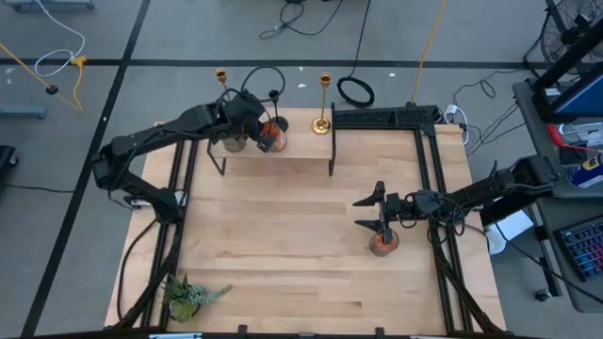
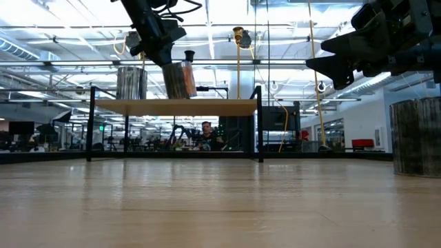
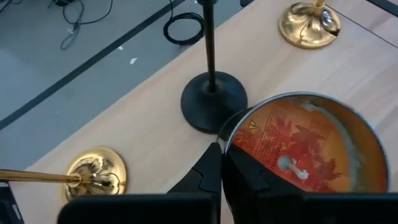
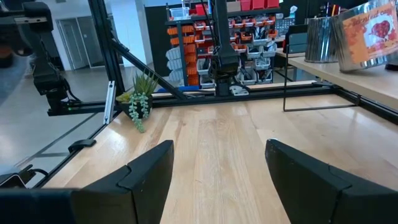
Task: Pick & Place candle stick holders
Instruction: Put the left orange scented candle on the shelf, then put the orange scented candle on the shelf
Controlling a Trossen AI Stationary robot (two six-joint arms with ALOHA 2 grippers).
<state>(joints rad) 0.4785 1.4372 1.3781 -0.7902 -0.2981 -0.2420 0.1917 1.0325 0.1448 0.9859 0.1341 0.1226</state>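
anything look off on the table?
Tin in the left end effector hangs tilted over the shelf, while the second tin there stands upright. Right end effector waits open above the table. Nothing else looks off.

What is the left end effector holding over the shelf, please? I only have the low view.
Observer: The left end effector grips a tilted candle tin with a red leaf label.
Operator: How many candlesticks stand on that shelf?
Observer: Three stand on the shelf: the black candlestick beside the tin, the first gold candlestick and the second gold candlestick.
Operator: Is the right end effector free?
Observer: Yes, the right end effector is open and empty, above a second tin.
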